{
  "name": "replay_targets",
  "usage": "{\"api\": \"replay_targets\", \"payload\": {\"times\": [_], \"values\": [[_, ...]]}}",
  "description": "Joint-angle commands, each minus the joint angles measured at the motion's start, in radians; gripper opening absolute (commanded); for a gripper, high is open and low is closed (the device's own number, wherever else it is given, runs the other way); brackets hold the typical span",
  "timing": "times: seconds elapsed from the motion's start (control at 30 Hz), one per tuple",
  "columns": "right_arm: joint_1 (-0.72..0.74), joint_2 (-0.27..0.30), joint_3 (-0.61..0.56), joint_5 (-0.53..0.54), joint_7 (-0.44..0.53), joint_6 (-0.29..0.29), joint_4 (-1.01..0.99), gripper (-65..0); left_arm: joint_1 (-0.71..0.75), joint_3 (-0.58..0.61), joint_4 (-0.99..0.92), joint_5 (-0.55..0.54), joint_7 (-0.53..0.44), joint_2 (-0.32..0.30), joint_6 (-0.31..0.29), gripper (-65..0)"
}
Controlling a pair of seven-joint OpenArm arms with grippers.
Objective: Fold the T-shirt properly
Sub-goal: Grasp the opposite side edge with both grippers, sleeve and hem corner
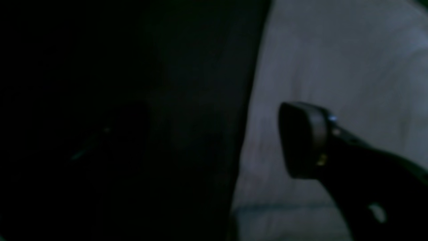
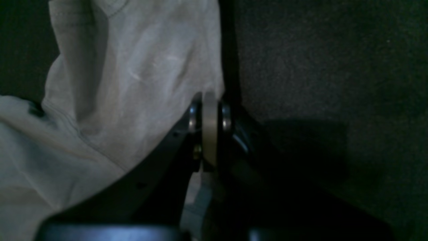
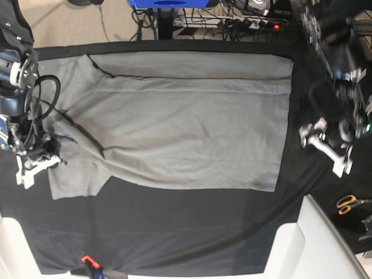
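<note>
Spread flat across the black table cover [image 3: 174, 226]: the grey T-shirt [image 3: 186, 128], its sleeve pinched in the right gripper [image 2: 209, 127], left gripper [image 1: 214, 147] with jaws apart over the hem edge.

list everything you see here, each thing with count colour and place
T-shirt: 1, light grey, spread flat across the middle of the table, top strip folded over
table cover: 1, black, under the shirt, over the whole table
scissors: 1, orange handles, right edge of the base view, off the cover
power strip: 1, white with a red light, on the floor beyond the table
cables: several, black, on the floor by the power strip
blue object: 1, blue, top edge, cut off
right tool: 1, black and silver, shut on the T-shirt sleeve edge, base view's left
left tool: 1, white and black, off the shirt's right edge, one finger seen, state unclear
</note>
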Motion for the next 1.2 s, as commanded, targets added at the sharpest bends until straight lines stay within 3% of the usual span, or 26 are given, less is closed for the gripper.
{"api": "replay_targets", "payload": {"times": [0.0, 0.13, 0.23, 0.53, 0.8, 0.9, 1.0, 1.17], "values": [[0.023, 0.015, -0.001, 0.003, 0.005, 0.004, 0.013, -64.2, -0.040, -0.001, -0.019, -0.005, -0.036, -0.021, 0.013, 0.0], [0.015, 0.018, -0.001, 0.003, 0.004, 0.004, 0.014, -64.2, -0.095, 0.092, -0.147, -0.005, -0.106, -0.021, 0.071, -0.5], [0.014, 0.018, -0.001, 0.003, 0.004, 0.004, 0.014, -64.2, -0.093, 0.158, -0.200, -0.016, -0.146, -0.016, 0.082, -0.7], [0.009, 0.018, -0.001, 0.003, 0.004, 0.004, 0.014, -64.2, -0.116, 0.168, -0.339, -0.014, -0.264, 0.011, 0.082, -5.1], [0.009, 0.018, -0.001, 0.003, 0.004, 0.004, 0.014, -64.2, -0.158, 0.172, -0.389, -0.016, -0.267, 0.067, 0.077, -5.3], [0.009, 0.020, -0.001, 0.003, 0.004, 0.004, 0.014, -64.2, -0.159, 0.172, -0.391, -0.016, -0.267, 0.084, 0.077, -11.2], [0.009, 0.020, -0.001, 0.003, 0.004, 0.004, 0.014, -64.2, -0.159, 0.172, -0.392, -0.014, -0.271, 0.088, 0.077, -23.4], [0.009, 0.020, 0.001, 0.003, 0.004, 0.004, 0.014, -64.2, -0.159, 0.168, -0.392, -0.011, -0.271, 0.084, 0.077, -37.5]]}}
